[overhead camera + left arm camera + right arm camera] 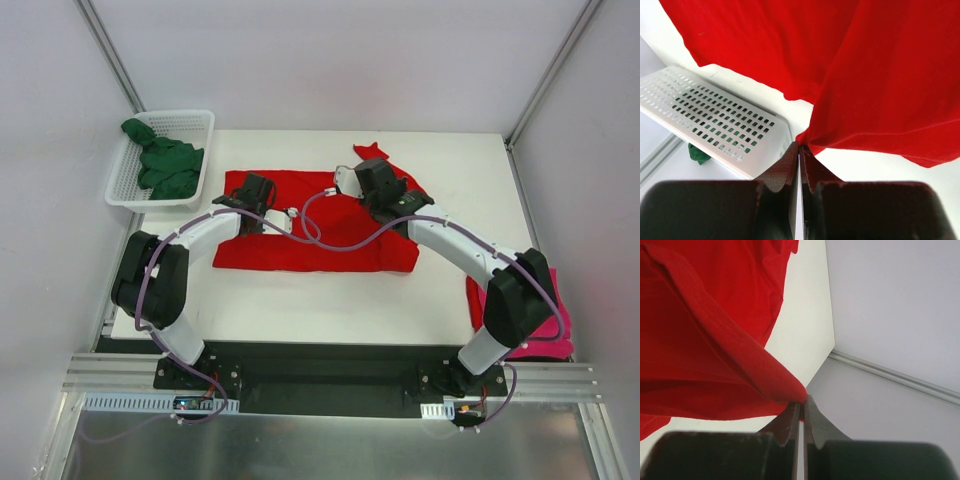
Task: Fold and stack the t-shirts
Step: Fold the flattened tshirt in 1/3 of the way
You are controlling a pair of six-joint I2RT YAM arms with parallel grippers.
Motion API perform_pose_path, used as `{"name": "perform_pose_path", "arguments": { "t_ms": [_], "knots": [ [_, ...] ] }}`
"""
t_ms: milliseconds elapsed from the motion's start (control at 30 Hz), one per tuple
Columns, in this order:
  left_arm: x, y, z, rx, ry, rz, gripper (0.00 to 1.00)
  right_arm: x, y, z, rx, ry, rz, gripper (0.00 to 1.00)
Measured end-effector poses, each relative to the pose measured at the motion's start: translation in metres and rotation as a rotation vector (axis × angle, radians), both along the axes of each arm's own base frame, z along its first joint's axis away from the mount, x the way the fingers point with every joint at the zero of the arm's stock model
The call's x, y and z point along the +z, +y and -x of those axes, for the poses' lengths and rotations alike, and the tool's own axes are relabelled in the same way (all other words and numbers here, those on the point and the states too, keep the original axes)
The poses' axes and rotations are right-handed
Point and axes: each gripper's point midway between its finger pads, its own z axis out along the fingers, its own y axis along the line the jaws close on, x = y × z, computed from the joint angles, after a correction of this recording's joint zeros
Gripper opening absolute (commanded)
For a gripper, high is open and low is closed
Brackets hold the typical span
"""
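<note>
The left end effector (799, 146) is pressed shut on a thin pinch at the edge of the red tee (300, 250), and the right end effector (802, 401) is clamped the same way on a fold of that cloth. Both grips sit at the very fingertips, so a quick or uneven pull could let a corner slip free and the fold would land crooked. Unequal height or speed between the two may twist or bunch the cloth. The basket (715, 115) is near the left one, and a swing left could catch its wall. Both arms reach from the near edge, elbows out to the sides, forearms bending inward over the tee spread mid-tabletop (330, 310). The green tee (165, 165) lies in the basket at far left, the pink tee (560, 320) at near right
</note>
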Motion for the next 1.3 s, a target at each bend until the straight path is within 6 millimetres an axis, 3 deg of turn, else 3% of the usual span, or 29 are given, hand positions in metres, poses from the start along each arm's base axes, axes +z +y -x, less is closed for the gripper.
{"name": "perform_pose_path", "arguments": {
  "t_ms": [500, 900, 933, 1033, 1100, 1300],
  "knots": [
    [-0.014, 0.0, -0.001, 0.0, 0.034, -0.019, 0.02, -0.017, 0.006, -0.009, 0.005, 0.032, 0.03, 0.01],
    [-0.018, -0.004, -0.017, 0.002, 0.033, -0.035, 0.07, -0.02, 0.013, -0.018, 0.015, 0.031, 0.037, 0.01],
    [-0.017, -0.004, -0.018, 0.004, 0.032, -0.038, 0.1, -0.02, 0.013, -0.018, 0.015, 0.032, 0.038, 0.01],
    [-0.016, -0.002, -0.019, 0.001, 0.028, -0.052, 0.58, -0.022, 0.014, -0.019, 0.017, 0.035, 0.042, 0.01],
    [-0.016, -0.001, -0.02, -0.005, 0.028, -0.062, 0.99, -0.022, 0.015, -0.02, 0.017, 0.037, 0.043, 0.01],
    [-0.013, 0.003, -0.021, -0.001, 0.02, -0.089, 0.99, -0.025, 0.019, -0.026, 0.019, 0.038, 0.045, 0.01]
  ]
}}
